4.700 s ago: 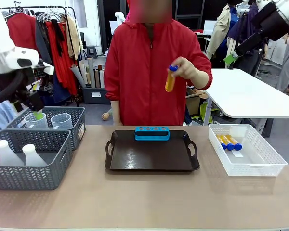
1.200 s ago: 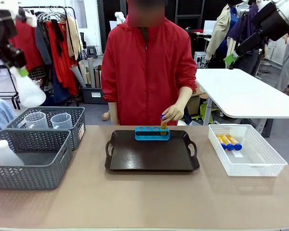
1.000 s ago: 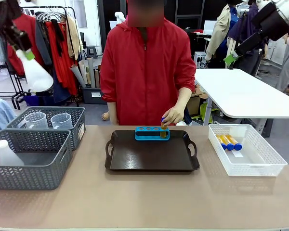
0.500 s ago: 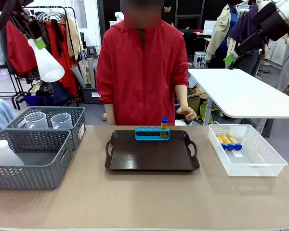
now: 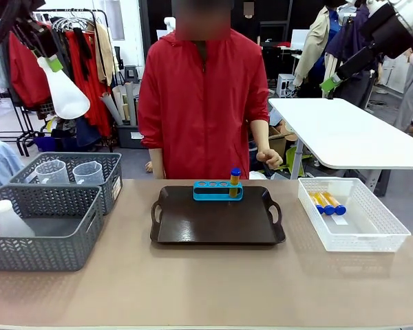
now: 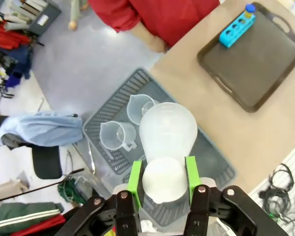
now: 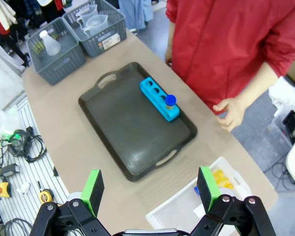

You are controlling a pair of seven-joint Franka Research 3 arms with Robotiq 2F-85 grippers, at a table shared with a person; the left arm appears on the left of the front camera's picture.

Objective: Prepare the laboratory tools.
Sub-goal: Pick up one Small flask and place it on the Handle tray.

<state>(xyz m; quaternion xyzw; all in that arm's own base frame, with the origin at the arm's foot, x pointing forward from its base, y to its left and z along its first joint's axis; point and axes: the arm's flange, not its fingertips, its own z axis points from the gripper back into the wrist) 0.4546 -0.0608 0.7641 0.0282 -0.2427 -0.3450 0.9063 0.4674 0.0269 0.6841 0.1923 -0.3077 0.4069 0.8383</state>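
My left gripper (image 6: 162, 178) is shut on the neck of a translucent white conical flask (image 6: 167, 129), held high above the grey baskets at the left (image 5: 65, 95). A blue four-hole rack (image 5: 217, 190) stands at the far edge of a dark tray (image 5: 217, 223), with one orange blue-capped test tube (image 5: 235, 181) in its right end hole. More such tubes (image 5: 327, 202) lie in the white mesh bin (image 5: 372, 237). Two clear measuring jugs (image 5: 87, 172) sit in the far basket. My right gripper (image 7: 150, 189) is open, high over the table's right side.
A second flask (image 5: 9, 218) stands in the near grey basket (image 5: 48, 251). The person in a red jacket stands behind the tray, one hand (image 5: 270, 159) held off the table beside the rack. A white table (image 5: 351, 137) stands behind on the right.
My left gripper has lifted a flask out of the near basket and carried it up and rightward. The person set a tube into the rack's right hole and drew the hand back.
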